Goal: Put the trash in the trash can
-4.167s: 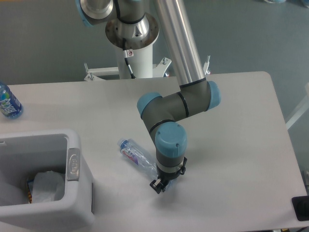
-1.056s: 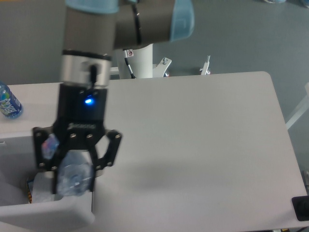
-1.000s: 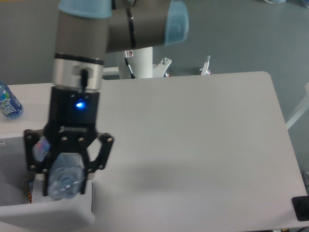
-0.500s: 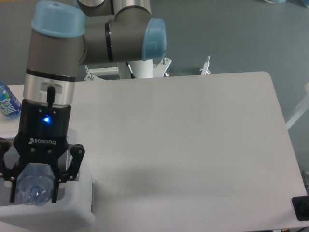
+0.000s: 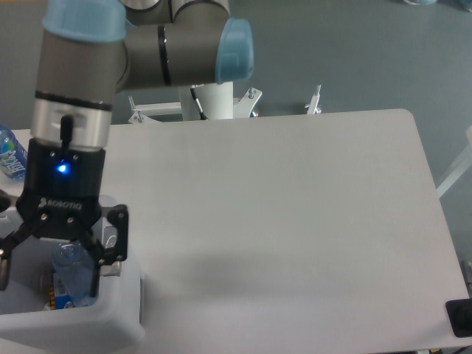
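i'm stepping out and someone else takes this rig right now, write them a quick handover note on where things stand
Gripper: black two-finger gripper over the white boxy plastic trash can, jaws spread wide.
Clear crushed plastic bottle: between the spread fingers, inside the bin's opening; no finger seems to press on it, so it looks released or just dropping.
Crumpled wrapper: partly visible inside the bin, blue and yellow, by the bottle.
Small blue-labelled bottle: at the table's left edge, not trash, leave it.
Grey tabletop: no trash visible on it.
Left: lift the arm clear and confirm both pieces sit in the bin.
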Action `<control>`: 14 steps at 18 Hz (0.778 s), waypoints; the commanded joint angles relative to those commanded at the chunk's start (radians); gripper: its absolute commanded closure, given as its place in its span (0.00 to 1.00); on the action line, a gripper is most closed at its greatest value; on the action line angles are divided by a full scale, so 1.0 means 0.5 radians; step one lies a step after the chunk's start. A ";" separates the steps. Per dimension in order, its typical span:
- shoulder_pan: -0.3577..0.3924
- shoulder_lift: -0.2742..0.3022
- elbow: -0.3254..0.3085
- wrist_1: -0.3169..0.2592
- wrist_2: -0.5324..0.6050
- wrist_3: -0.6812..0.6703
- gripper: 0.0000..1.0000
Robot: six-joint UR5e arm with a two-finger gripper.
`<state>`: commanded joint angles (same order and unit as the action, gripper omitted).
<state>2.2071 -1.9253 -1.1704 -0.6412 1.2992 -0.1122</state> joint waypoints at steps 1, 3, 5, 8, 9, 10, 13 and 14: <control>0.061 0.022 -0.003 0.000 0.027 0.031 0.00; 0.169 0.046 -0.003 -0.009 0.052 0.129 0.00; 0.285 0.055 0.003 -0.028 0.055 0.349 0.00; 0.399 0.138 -0.027 -0.177 0.101 0.635 0.00; 0.433 0.154 -0.040 -0.248 0.126 0.721 0.00; 0.451 0.169 -0.055 -0.315 0.144 0.834 0.00; 0.513 0.246 -0.101 -0.582 0.297 1.293 0.00; 0.519 0.267 -0.116 -0.671 0.365 1.453 0.00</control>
<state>2.4666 -1.7918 -1.2286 -0.9767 1.4815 0.6143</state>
